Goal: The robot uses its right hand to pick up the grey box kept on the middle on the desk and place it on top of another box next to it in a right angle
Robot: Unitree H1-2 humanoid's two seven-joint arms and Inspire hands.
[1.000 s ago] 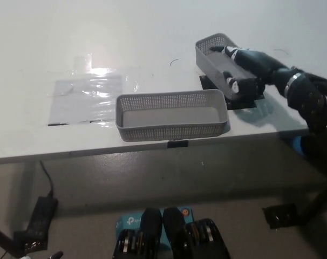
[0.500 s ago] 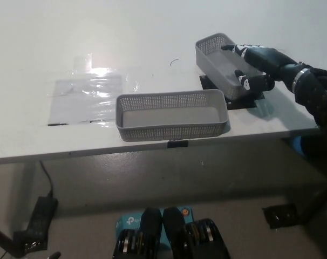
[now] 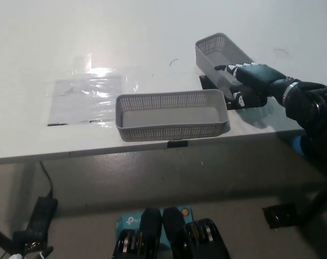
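Right hand is at right-centre of frame, black arm coming in from the right edge. Fingers are spread and reach over the near long wall of a grey mesh box lying at upper right, w/ fingertips at or just inside its rim. Thumb side shows lower down, against the box's outer wall. Looks like a loose wrap on the box's near end, but can't tell if it's a firm grip; box sits flat on the desk, not raised. A black marker patch shows under the box's near-left end.

Second grey mesh box lies centre frame, long side running left-right, close to the desk's front edge. Its right end is just beside the hand and the upper-right box's near end; can't tell if the two boxes touch. The boxes sit roughly at an angle to each other. A small black tab sits at the desk edge, below the centre box.

Clear plastic sheet lies flat at left-centre, well apart from the hand, shiny w/ glare.

Left hand is barely visible, just fingertips at the bottom-left edge.
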